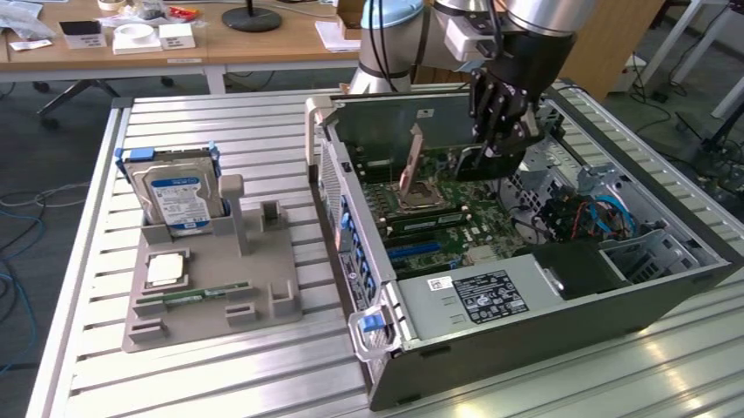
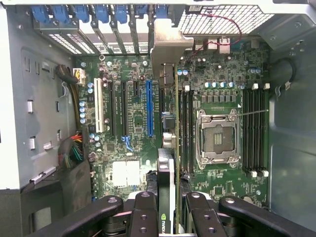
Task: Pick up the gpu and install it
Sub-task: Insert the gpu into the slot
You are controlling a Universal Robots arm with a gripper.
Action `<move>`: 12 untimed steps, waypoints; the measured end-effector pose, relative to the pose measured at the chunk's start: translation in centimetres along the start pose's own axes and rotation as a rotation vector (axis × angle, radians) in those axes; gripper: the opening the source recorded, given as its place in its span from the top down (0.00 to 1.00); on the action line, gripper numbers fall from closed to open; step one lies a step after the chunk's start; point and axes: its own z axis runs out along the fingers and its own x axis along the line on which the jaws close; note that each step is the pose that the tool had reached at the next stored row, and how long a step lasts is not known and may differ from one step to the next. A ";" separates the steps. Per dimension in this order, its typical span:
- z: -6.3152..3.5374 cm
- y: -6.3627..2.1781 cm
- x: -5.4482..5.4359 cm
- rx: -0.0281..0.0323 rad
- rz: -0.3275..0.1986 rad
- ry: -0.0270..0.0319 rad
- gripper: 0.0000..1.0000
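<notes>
Green gpu (image 2: 167, 170), edge-on, clamped in the claw (image 2: 170, 207) over the motherboard (image 2: 222, 185) at the far end of the open computer case (image 1: 581, 326), near the blue slot (image 2: 149, 108); risk: pressed down misaligned, its edge connector jams on the board.

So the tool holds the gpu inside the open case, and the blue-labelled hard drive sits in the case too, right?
Not quite: the hard drive stands in the grey holder outside the case, per the exterior view. The tool does hold the gpu.
</notes>
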 end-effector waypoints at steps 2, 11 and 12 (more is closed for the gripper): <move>0.13 0.02 0.0 -0.0001 0.000 0.0001 0.73; 0.32 0.03 0.0 0.0000 0.000 -0.0004 0.73; 0.35 0.06 0.0 0.0000 0.000 -0.0002 0.73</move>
